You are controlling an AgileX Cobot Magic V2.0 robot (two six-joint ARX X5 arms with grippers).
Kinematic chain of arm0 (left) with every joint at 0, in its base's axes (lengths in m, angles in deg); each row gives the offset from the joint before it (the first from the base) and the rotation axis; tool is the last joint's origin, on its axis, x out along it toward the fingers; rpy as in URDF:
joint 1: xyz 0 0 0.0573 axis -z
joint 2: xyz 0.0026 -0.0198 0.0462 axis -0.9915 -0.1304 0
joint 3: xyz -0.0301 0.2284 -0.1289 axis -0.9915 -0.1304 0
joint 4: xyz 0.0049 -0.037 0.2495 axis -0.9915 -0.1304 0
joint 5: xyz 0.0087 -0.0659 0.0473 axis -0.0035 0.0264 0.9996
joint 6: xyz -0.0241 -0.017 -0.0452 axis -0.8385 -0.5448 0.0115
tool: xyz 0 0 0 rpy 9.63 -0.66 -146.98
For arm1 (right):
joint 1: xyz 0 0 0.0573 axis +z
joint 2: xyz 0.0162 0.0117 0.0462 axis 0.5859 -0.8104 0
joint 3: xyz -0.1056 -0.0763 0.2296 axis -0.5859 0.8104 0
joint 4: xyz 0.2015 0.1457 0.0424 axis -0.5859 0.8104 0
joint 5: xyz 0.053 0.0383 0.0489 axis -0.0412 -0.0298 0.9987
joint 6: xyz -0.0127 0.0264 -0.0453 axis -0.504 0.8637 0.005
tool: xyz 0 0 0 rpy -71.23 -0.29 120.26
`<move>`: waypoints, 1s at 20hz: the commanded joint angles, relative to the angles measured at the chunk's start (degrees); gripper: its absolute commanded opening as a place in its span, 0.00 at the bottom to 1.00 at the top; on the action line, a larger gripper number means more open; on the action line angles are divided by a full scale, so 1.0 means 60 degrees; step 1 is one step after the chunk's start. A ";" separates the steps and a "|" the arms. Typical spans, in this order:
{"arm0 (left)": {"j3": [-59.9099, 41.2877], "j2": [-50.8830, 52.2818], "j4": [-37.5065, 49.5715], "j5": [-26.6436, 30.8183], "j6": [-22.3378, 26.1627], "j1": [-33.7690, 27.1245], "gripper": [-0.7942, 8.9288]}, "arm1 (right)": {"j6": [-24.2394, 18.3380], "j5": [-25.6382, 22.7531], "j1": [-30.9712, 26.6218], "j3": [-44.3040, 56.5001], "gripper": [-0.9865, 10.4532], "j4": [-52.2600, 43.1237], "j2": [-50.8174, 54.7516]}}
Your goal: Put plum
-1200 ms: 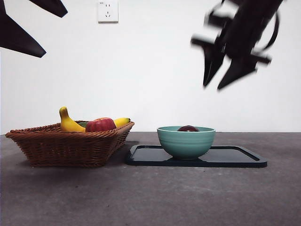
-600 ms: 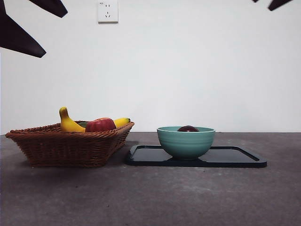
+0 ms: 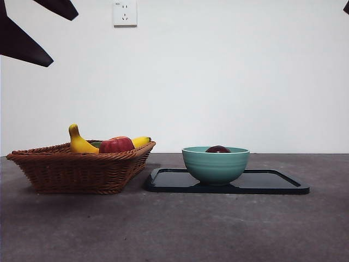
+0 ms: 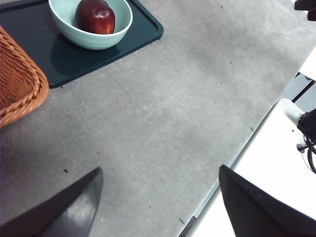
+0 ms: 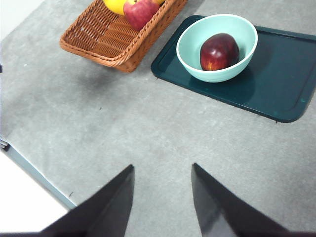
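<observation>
The dark maroon plum (image 5: 219, 51) lies inside the teal bowl (image 5: 190, 42); over the bowl's rim only its top (image 3: 218, 149) shows in the front view, and the left wrist view sees the plum (image 4: 95, 16) too. The bowl (image 3: 215, 165) stands on a dark tray (image 3: 272, 183). My right gripper (image 5: 162, 190) hangs high above the table, open and holding nothing, well away from the bowl. My left gripper (image 4: 158, 192) is also raised and open, with bare table between its fingers.
A wicker basket (image 3: 76, 169) left of the tray holds a yellow banana (image 3: 79, 143) and a red apple (image 3: 116, 145). The table's edge (image 4: 232, 163) runs near the left gripper. A wall socket (image 3: 125, 12) sits on the white wall.
The right arm has risen out of the front view from above the bowl; only a dark tip remains at the top right corner. The plum stays in the bowl.
</observation>
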 commanded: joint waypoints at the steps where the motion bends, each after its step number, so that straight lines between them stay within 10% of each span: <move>1: 0.0040 -0.0040 0.0069 -0.0044 -0.0025 0.0069 0.46 | 0.0095 0.0004 0.0044 -0.0066 0.25 -0.0040 -0.0040; 13: 0.0291 -0.0288 0.0448 0.0146 -0.0874 0.0069 0.45 | 0.0098 0.0011 0.0044 -0.0066 0.25 -0.0036 -0.0044; 20: 0.3104 -0.3158 0.0568 0.0576 -0.0984 0.0131 0.46 | 0.0098 0.0011 0.0044 -0.0066 0.25 -0.0036 -0.0044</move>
